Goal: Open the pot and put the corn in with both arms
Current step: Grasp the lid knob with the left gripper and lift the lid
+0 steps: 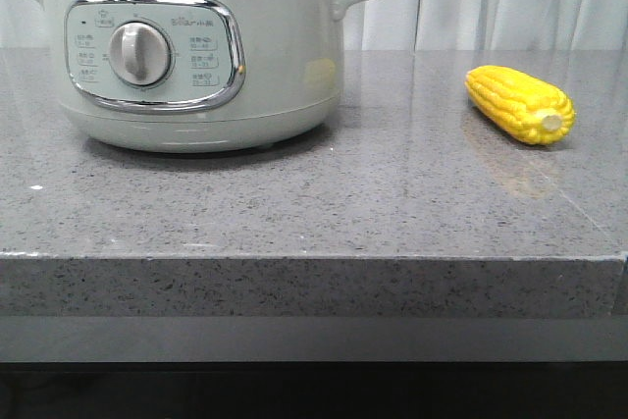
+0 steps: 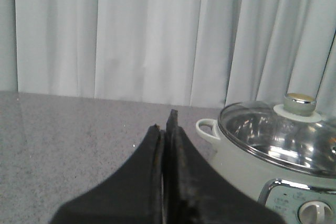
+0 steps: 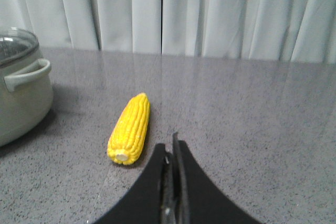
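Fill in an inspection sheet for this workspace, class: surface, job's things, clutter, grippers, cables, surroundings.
Surface: grey speckled stone countertop, glossy.
Job's things: pale-green pot at left, glass lid on with its knob; corn lying at right, apart from the pot, stub end toward the camera.
Clutter: nothing seen.
Grippers: left gripper shut, empty; right gripper shut, empty, well short of the corn.
Cables: nothing seen.
Surroundings: white curtain behind.

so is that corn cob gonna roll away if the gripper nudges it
Likely yes: the corn is a rounded, tapered cob lying on its side on the smooth, glossy counter, so a sideways push would probably roll it in a curve. Its bumpy kernel rows should give closed fingers some grip. It looks stiff, not floppy.
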### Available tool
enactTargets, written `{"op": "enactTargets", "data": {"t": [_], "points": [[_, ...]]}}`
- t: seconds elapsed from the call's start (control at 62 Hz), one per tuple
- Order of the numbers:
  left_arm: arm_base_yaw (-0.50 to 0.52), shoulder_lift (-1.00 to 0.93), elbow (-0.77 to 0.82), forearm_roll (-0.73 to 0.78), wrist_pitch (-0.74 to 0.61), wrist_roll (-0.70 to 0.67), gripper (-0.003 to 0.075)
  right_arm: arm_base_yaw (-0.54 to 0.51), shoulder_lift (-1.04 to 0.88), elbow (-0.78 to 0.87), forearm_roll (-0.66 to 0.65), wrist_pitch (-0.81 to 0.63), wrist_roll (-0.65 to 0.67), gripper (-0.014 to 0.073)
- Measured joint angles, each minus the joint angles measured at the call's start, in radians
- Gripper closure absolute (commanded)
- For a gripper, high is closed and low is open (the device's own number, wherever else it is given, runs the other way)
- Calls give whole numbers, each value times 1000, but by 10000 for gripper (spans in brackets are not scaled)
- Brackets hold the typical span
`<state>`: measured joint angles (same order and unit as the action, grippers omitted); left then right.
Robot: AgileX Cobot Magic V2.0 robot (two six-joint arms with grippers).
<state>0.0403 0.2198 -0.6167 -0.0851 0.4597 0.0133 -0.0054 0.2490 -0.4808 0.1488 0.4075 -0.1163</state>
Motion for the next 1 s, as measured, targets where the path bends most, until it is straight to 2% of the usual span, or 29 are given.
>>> {"op": "enactTargets", "data": {"t": [0.194, 0.533, 0.63, 0.662, 0.726, 0.888, 0.936, 1.001], "points": [[0, 187, -74, 0, 105, 0, 741, 0, 163, -49, 0, 66, -2, 658], [0, 363, -74, -41, 124, 0, 740, 0, 277, -49, -4, 94, -2, 658], [0, 389, -74, -43, 126, 0, 730, 0, 283, -49, -6, 105, -2, 634], [0, 396, -74, -43, 126, 0, 702, 0, 285, -49, -6, 109, -2, 608], [0, 408, -74, -41, 126, 7, 632, 0, 285, -49, -6, 120, -2, 503], [0, 417, -74, -39, 116, 20, 327, 0, 285, -49, -6, 131, -2, 214], [0, 417, -74, -39, 109, 20, 269, 0, 285, -49, -6, 133, -2, 166], [0, 418, -74, -39, 103, 23, 221, 0, 285, -49, -6, 135, -2, 145]]}}
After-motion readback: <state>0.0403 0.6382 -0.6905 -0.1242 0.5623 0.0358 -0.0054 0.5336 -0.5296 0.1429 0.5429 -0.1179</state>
